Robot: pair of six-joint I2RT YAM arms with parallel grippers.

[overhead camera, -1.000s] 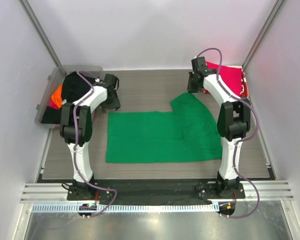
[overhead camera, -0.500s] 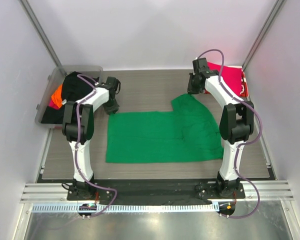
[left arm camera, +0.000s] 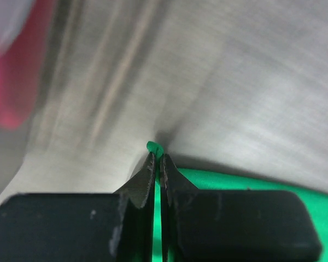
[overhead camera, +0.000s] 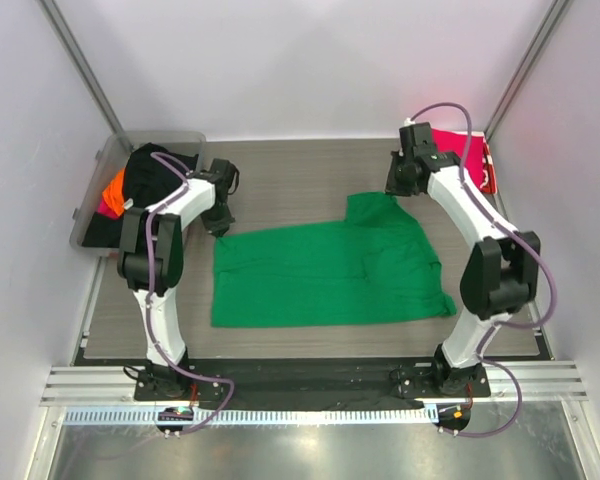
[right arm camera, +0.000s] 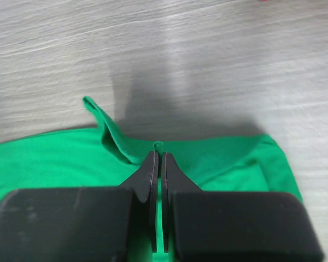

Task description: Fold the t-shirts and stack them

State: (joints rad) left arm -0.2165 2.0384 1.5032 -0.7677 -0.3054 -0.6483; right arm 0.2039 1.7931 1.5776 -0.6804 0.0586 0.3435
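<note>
A bright green t-shirt [overhead camera: 320, 275] lies spread across the middle of the table. My left gripper [overhead camera: 218, 228] is shut on its far left corner, and a nub of green cloth [left arm camera: 154, 147] pokes out past the closed tips of that gripper [left arm camera: 157, 157]. My right gripper [overhead camera: 395, 190] is shut on the shirt's far right edge; a small green fold [right arm camera: 158, 145] shows just beyond its tips [right arm camera: 157, 154], with the rest of the green shirt [right arm camera: 54, 158] spreading below. A magenta-pink t-shirt [overhead camera: 460, 152] lies at the back right. Black [overhead camera: 145, 168] and orange [overhead camera: 113, 186] t-shirts sit bunched at the left.
A clear plastic tub [overhead camera: 170, 136] at the back left holds the black and orange shirts. White walls enclose the table on three sides. Both arm bases stand on the metal rail [overhead camera: 310, 385] at the near edge.
My left gripper came down onto the green shirt's far left corner and closed on it. My right arm swung outward to the right, still holding the shirt's edge, and the cloth shifted with it.
</note>
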